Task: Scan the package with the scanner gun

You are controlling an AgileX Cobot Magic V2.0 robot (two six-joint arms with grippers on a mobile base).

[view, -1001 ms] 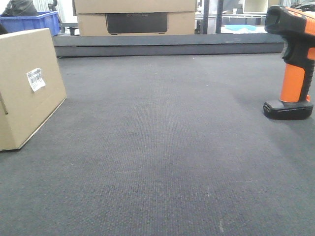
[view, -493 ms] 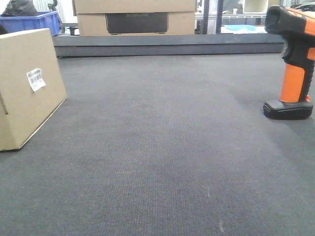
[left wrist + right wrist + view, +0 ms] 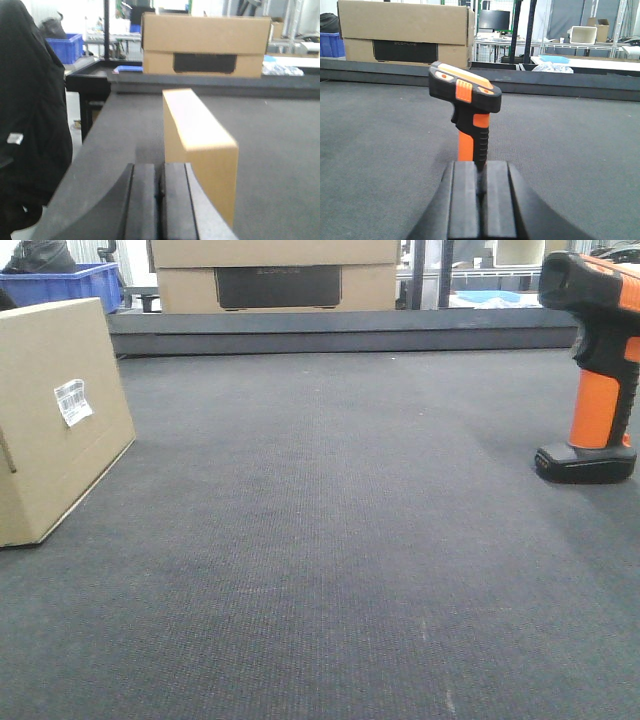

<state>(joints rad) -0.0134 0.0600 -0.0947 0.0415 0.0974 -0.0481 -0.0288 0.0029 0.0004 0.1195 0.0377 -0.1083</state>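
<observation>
Cardboard package (image 3: 55, 420) flat, rectangular; scanner gun (image 3: 595, 365) pistol-shaped w/ orange handle.

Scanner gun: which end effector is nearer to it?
Right. The right end effector, closed, sits directly in front of the upright scanner gun. The left end effector, also closed, sits in front of the package, across the table from the scanner.
</observation>
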